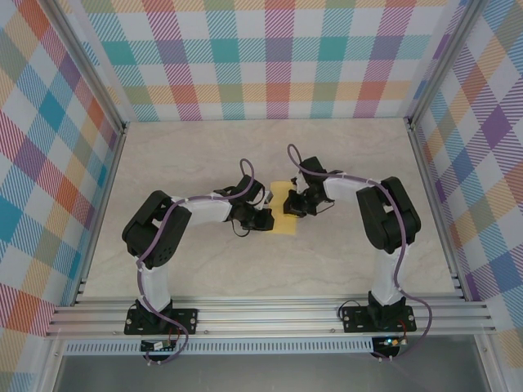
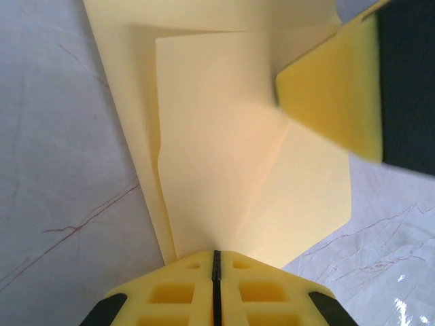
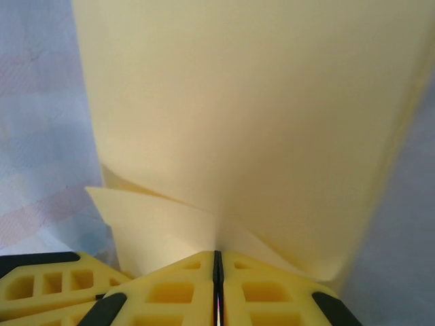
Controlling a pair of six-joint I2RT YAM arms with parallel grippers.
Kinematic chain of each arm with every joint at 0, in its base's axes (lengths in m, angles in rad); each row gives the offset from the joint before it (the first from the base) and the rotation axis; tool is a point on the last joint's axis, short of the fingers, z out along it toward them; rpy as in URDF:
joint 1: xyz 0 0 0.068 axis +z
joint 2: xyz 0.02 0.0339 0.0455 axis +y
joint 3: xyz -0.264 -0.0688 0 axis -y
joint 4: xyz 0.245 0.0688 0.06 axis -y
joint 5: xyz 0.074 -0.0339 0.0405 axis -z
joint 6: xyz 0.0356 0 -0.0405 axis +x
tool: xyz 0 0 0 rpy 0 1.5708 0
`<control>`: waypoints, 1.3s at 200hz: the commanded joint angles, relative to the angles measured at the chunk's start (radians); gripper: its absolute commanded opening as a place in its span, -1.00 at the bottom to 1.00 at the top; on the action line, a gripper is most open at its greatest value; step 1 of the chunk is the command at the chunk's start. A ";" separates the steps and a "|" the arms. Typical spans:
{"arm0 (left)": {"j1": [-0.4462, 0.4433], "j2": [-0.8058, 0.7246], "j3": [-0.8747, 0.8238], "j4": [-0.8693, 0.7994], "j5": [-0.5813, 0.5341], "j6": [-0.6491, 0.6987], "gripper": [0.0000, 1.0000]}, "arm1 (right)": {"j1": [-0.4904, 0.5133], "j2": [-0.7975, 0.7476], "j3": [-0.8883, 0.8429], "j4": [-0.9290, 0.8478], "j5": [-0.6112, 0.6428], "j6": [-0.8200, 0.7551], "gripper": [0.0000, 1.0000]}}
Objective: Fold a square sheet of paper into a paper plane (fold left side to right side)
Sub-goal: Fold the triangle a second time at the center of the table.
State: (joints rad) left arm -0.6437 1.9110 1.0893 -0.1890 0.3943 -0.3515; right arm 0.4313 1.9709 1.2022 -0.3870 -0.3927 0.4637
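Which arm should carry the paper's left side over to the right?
Left, probably. The left gripper is shut on the left edge of the paper, so it can sweep across; the right gripper pinches the opposite side and can anchor it.

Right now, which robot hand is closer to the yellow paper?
Tie: the left gripper pinches the paper at its left edge, the right gripper at its right side.

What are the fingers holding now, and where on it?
Both hold the paper: left fingers pinch its near folded corner, right fingers a folded edge.
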 commanded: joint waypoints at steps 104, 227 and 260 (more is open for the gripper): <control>-0.004 -0.062 0.053 -0.161 0.031 0.027 -0.79 | -0.052 0.060 0.019 -0.029 -0.011 -0.042 -0.84; -0.004 0.154 0.258 -0.173 0.151 0.087 -0.82 | -0.037 0.076 0.019 -0.021 -0.038 -0.039 -0.84; -0.004 0.158 0.259 -0.193 0.115 0.093 -0.83 | -0.037 0.077 0.017 -0.021 -0.034 -0.039 -0.84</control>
State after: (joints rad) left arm -0.6437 2.0537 1.3270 -0.3397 0.5156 -0.2832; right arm 0.3859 2.0022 1.2289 -0.4126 -0.4576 0.4324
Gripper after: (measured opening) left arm 0.086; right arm 0.080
